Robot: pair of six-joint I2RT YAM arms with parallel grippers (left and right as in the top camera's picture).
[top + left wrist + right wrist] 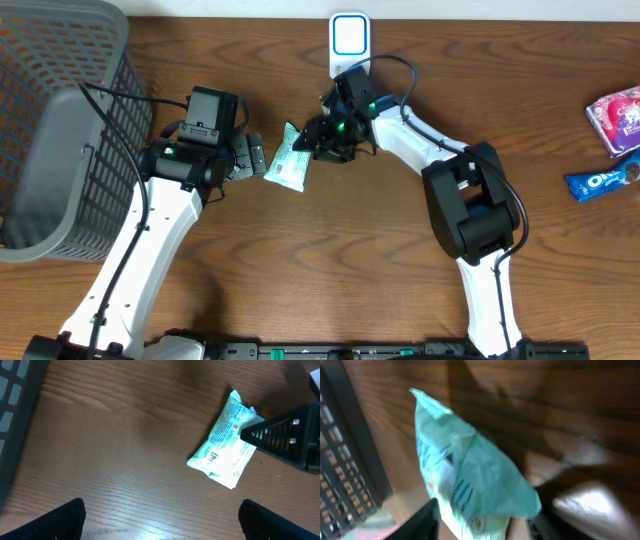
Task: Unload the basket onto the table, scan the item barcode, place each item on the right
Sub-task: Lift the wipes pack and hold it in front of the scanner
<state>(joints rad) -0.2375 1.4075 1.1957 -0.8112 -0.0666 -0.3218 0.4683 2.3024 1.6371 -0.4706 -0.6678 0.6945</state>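
Note:
A teal packet (289, 160) with printed text lies on the wooden table, just left of centre. My right gripper (318, 140) reaches it from the right. In the right wrist view the packet (470, 475) sits bunched between the two dark fingers, and the gripper (480, 520) is closing on its end. In the left wrist view the packet (227, 442) lies ahead and to the right, with a right-arm finger (285, 435) over its edge. My left gripper (162, 520) stands wide open above bare wood, just left of the packet (255, 155). A white scanner (350, 38) with a blue face stands at the back centre.
A grey mesh basket (60, 120) fills the left side, close to the left arm. A pink snack packet (615, 112) and a blue Oreo packet (600, 180) lie at the far right edge.

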